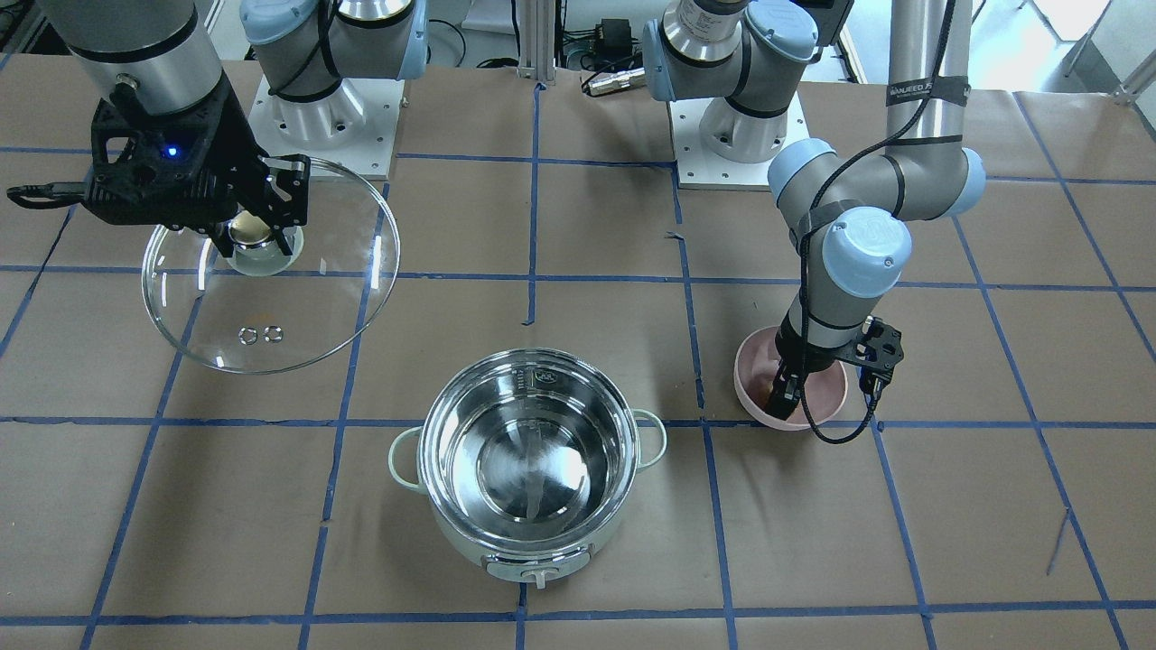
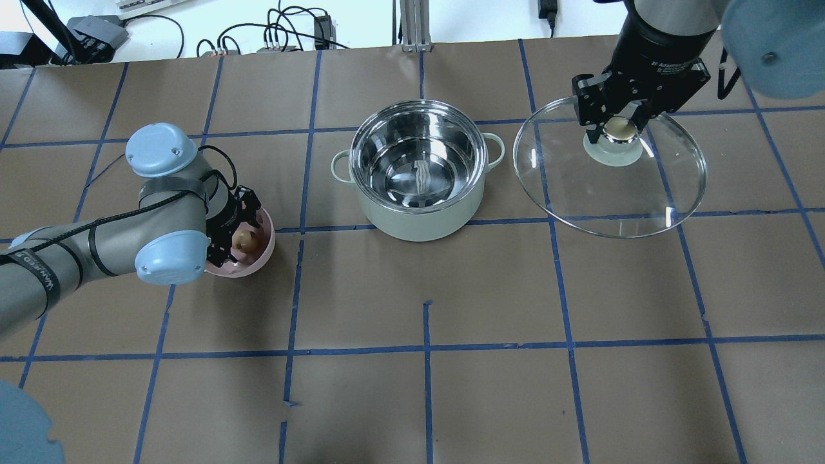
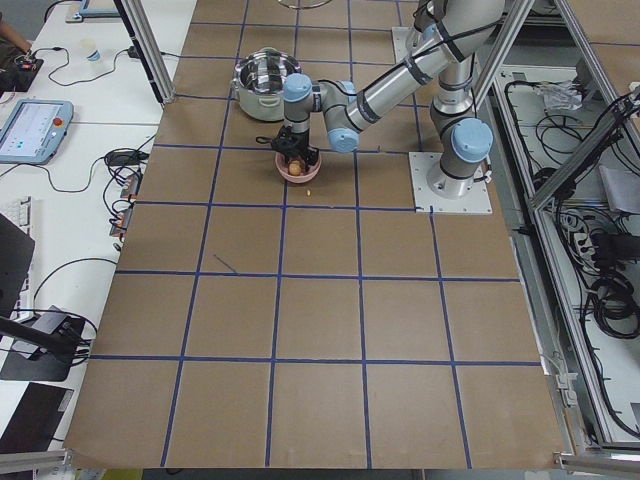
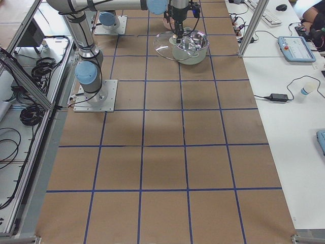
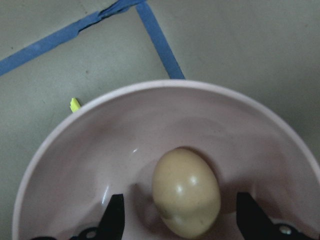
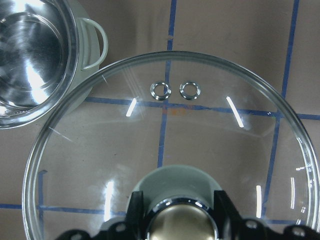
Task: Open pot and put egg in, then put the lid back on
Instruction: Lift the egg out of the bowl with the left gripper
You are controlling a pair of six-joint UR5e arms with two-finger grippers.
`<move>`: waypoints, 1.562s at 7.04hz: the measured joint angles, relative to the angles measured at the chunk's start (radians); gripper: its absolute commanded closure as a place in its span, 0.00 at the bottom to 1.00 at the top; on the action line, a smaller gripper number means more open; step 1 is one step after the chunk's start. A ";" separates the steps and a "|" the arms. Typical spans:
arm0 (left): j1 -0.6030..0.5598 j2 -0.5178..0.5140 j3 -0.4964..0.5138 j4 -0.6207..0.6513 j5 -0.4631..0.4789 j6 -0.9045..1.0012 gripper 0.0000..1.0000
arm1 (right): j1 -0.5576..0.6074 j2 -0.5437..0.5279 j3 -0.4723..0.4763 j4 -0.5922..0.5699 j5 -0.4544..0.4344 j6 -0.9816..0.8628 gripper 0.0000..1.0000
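Observation:
The pot (image 1: 533, 460) stands open and empty mid-table, also in the overhead view (image 2: 419, 167). The tan egg (image 5: 186, 197) lies in a pink bowl (image 5: 150, 130) on the pot's left in the overhead view, where the egg (image 2: 245, 240) also shows. My left gripper (image 5: 181, 220) is down in the bowl, open, one finger on each side of the egg with small gaps. My right gripper (image 2: 619, 129) is shut on the cream-topped knob of the glass lid (image 2: 599, 193) and holds it about level beside the pot, on its right in the overhead view. The lid (image 6: 165, 145) fills the right wrist view.
The brown table cover carries a blue tape grid. The arm bases (image 1: 321, 117) stand at the robot's edge. A tiny yellow scrap (image 5: 74, 104) lies on the table beside the bowl. Cables and equipment sit beyond the table's far edge (image 2: 283, 38).

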 measured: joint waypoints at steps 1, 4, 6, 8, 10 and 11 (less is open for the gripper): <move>0.000 -0.001 0.000 0.000 0.000 0.000 0.20 | 0.001 -0.001 -0.002 0.001 -0.022 0.003 1.00; 0.000 -0.004 0.000 -0.001 -0.001 0.000 0.34 | 0.002 -0.004 -0.003 0.002 -0.017 0.010 1.00; 0.000 -0.005 0.000 -0.001 -0.008 -0.001 0.44 | 0.001 -0.005 -0.003 0.002 -0.006 0.005 1.00; 0.000 -0.007 0.000 -0.001 -0.025 -0.002 0.56 | 0.002 -0.005 -0.003 0.002 -0.004 0.002 1.00; 0.000 -0.008 0.003 -0.002 -0.029 -0.002 0.62 | 0.002 -0.005 -0.004 0.003 -0.003 0.001 1.00; 0.000 -0.008 0.006 -0.002 -0.029 -0.002 0.64 | 0.002 -0.005 -0.003 0.002 -0.002 0.000 1.00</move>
